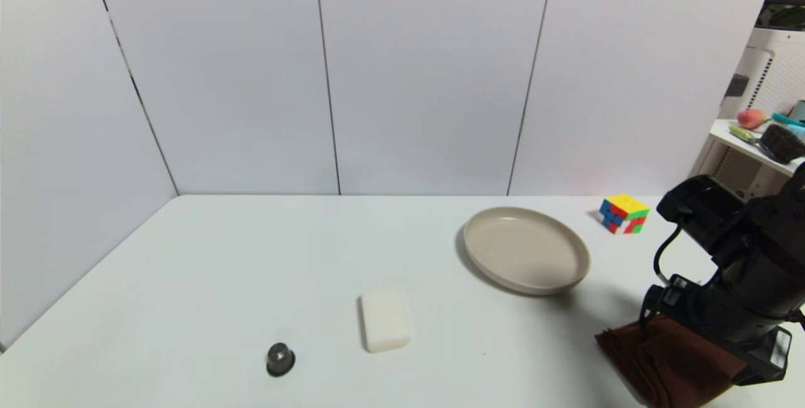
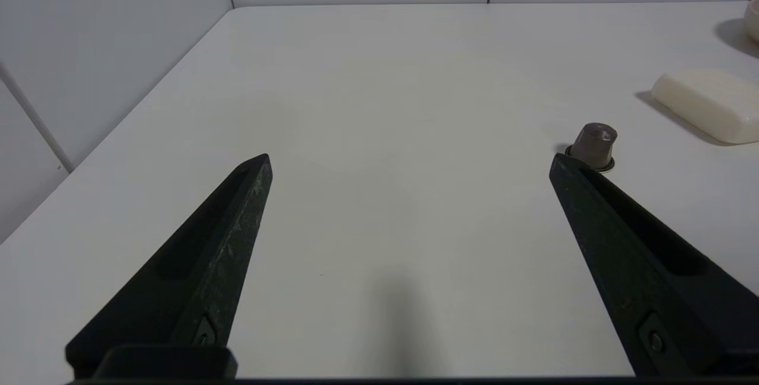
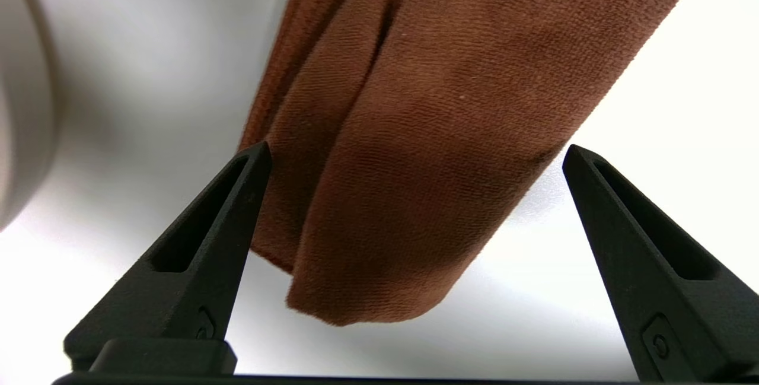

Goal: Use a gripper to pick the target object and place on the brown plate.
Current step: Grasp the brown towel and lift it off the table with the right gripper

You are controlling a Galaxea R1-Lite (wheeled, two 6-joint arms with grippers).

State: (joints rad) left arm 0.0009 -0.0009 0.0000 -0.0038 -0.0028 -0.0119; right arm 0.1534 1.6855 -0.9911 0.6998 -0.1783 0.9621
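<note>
- Head view, left side: small dark capsule (image 1: 280, 358) near the front edge of the table (image 1: 207, 270), white soap bar (image 1: 385, 319) just right of it, both untouched.
- Left gripper (image 2: 409, 165) shows only in the left wrist view: fingers spread wide, nothing between them, hovering over bare table near the capsule; looks parked.
- Centre-right: tan plate (image 1: 527, 249) with nothing on it; puzzle cube (image 1: 623, 213) beyond it, apart.
- Far right: brown towel (image 1: 666, 364) lies folded at the front right of the table, near the plate but not touching.
- Right gripper (image 3: 415, 159) sits low over the towel, fingers wide apart and straddling the folded width, nothing clamped yet.
- Step judged: pre-grasp, pick not yet done.
- Next move calls for dropping onto the cloth, closing to pinch the thick folds, then lifting and carrying it left and back to the plate.
</note>
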